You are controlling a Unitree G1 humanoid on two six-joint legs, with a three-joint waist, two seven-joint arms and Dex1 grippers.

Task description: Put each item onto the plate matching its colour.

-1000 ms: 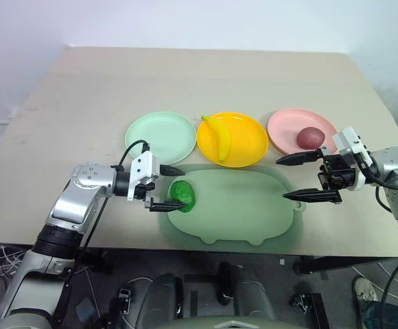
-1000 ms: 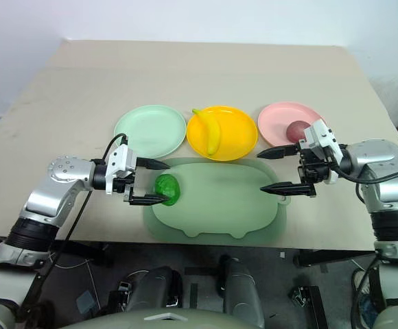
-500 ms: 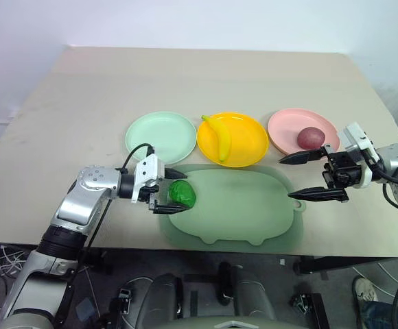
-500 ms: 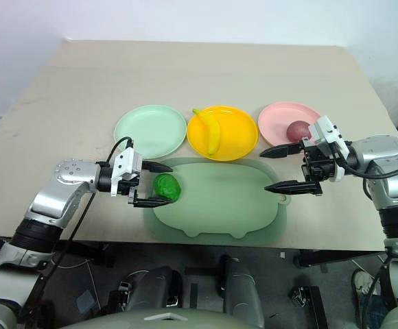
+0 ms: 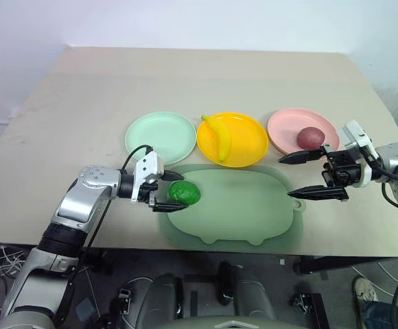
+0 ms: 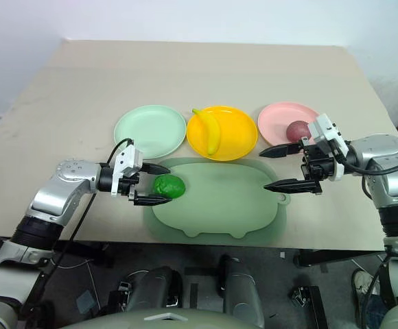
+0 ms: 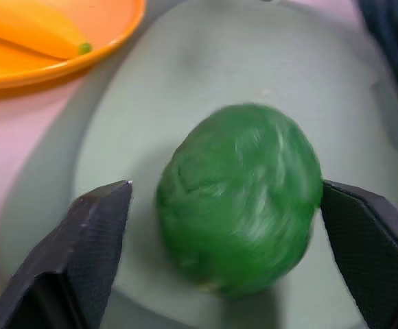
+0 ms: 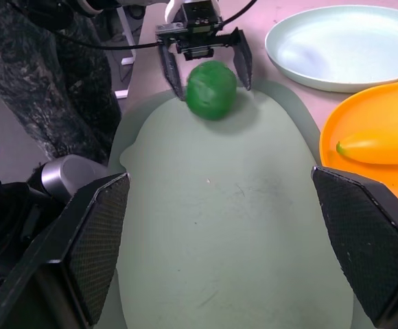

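My left gripper [image 5: 167, 190] sits at the left end of the pale green board [image 5: 240, 212], its two black fingers on either side of the green vegetable [image 5: 184, 193]. In the left wrist view the vegetable [image 7: 240, 195] fills the space between them; one finger [image 7: 364, 240] meets its side, while a thin gap shows beside the other finger [image 7: 92, 240]. So my jaws are still mostly open around it, and I cannot tell whether they truly pinch it. The vegetable lies on the board, near its left edge.

Beyond the board, three plates stand in a row on the table [image 5: 185, 82]. The mint plate [image 5: 160, 132] is on the left and is bare. It lies just behind my left gripper. The yellow plate [image 5: 232, 139] is in the middle, with the banana [image 5: 219, 136] on its left half, lying front to back. The pink plate [image 5: 302, 130] is on the right and carries the maroon fruit [image 5: 310, 136].

My right gripper [image 5: 307, 174] hovers at the right end of the board, pointing left, its fingers spread wide with nothing between them. One fingertip lies near the front edge of the pink plate, the other over the board's right end. In the right wrist view both fingers frame the board, with my left gripper [image 8: 206, 58] and the vegetable at its far end.
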